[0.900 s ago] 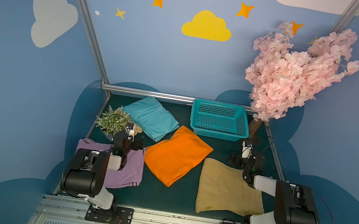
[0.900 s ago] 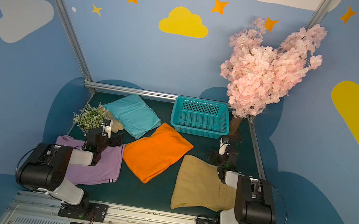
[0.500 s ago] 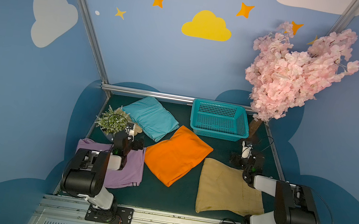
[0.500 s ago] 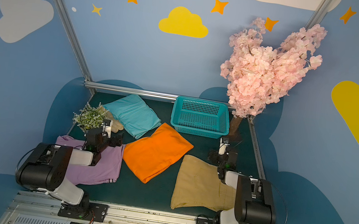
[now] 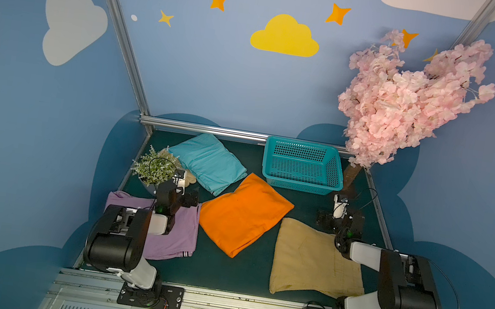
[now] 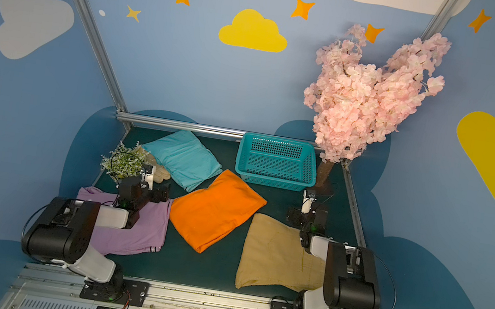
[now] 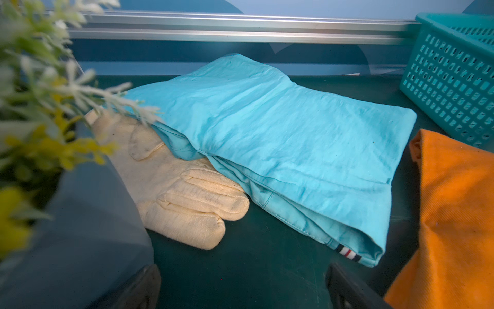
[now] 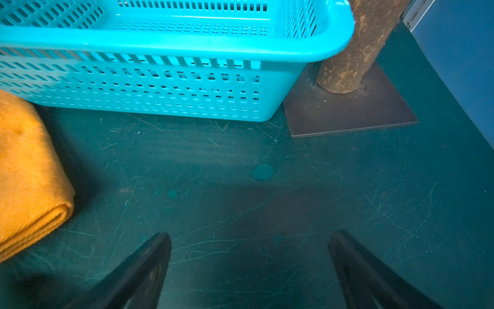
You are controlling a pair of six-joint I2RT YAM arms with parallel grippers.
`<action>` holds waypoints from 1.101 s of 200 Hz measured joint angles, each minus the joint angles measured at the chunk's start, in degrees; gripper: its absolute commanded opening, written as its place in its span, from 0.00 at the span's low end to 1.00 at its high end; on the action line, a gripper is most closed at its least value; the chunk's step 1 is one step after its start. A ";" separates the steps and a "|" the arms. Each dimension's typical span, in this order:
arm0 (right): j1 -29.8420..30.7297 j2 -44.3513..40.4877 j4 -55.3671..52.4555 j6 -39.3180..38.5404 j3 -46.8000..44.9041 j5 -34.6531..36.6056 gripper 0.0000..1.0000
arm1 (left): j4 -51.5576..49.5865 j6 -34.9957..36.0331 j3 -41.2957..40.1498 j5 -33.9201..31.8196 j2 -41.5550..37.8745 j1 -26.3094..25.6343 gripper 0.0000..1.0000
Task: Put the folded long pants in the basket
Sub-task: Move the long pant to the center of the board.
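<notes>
Four folded long pants lie on the green mat: turquoise (image 5: 208, 162) (image 7: 267, 128) at the back left, orange (image 5: 243, 214) (image 8: 24, 174) in the middle, khaki (image 5: 313, 261) at the front right, lilac (image 5: 177, 238) at the front left. The turquoise basket (image 5: 301, 184) (image 8: 187, 42) stands empty at the back right. My left gripper (image 5: 180, 193) (image 7: 243, 278) hovers open over the lilac pants' far edge, facing the turquoise pants. My right gripper (image 5: 339, 220) (image 8: 250, 235) is open over bare mat, between the khaki pants and the basket.
A potted plant (image 5: 154, 169) (image 7: 40, 93) stands close beside the left gripper. A beige glove (image 7: 181, 198) lies partly under the turquoise pants. The pink blossom tree (image 5: 406, 102) rises at the back right, its trunk (image 8: 355, 45) touching the basket's corner. An aluminium rail (image 5: 206, 128) bounds the back.
</notes>
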 measured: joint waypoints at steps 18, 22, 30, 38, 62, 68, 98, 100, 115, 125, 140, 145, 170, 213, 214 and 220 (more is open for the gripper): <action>0.00 0.00 0.00 0.00 0.02 0.00 0.98 | 0.00 -0.02 0.00 0.00 0.00 0.00 1.00; 0.00 0.00 -0.02 0.00 0.02 0.00 0.98 | 0.00 -0.02 0.00 0.00 0.00 0.00 1.00; 0.00 0.00 -0.02 0.00 0.02 0.00 0.98 | 0.00 -0.07 0.00 0.00 0.00 0.00 1.00; 0.00 0.00 0.00 0.00 0.00 0.00 0.98 | 0.00 -0.09 0.00 0.00 0.00 0.00 1.00; -0.11 0.00 -0.02 0.00 0.00 -0.02 0.98 | 0.07 -0.26 -0.13 -1.36 -0.09 -0.31 1.00; -0.11 0.00 0.00 0.00 0.02 -0.04 0.98 | 0.11 -0.42 -0.42 -2.78 -0.37 -0.66 1.00; -0.15 0.00 0.00 0.00 0.00 -0.04 0.98 | -2.69 -1.46 -3.30 -12.20 -8.04 -3.85 1.00; -0.15 0.00 0.00 0.00 0.02 -0.04 0.98 | -3.08 -1.51 -3.34 -12.70 -8.74 -4.07 1.00; -0.15 -0.11 -0.04 0.33 0.09 -0.22 0.98 | -8.44 -2.71 -2.36 -16.98 -15.69 -6.38 1.00; -0.15 -0.61 -0.98 0.42 0.50 -0.76 0.98 | -13.44 -4.83 -0.37 -18.34 -20.39 -7.41 1.00; -0.02 -3.15 -6.38 1.88 2.99 -0.09 0.98 | -21.79 -9.77 3.89 -18.27 -26.97 -7.80 1.00; 0.11 -4.24 -8.96 2.47 4.35 0.26 0.98 | -24.37 -11.52 5.31 -17.92 -28.85 -7.80 1.00; 0.76 -13.00 -18.32 7.32 9.62 1.64 0.97 | -35.89 -24.90 8.44 -18.12 -38.80 -7.87 1.00; 1.81 -24.55 -30.16 17.94 10.91 -5.95 0.90 | -55.23 -41.62 5.81 -5.22 -53.92 -5.03 0.81; 1.88 -24.61 -30.49 18.08 10.99 -6.21 0.90 | -55.47 -41.90 5.81 -4.79 -53.99 -5.05 0.80; 2.43 -24.92 -33.55 18.91 11.89 -8.31 0.90 | -57.55 -43.32 5.99 -1.77 -54.16 -5.33 0.79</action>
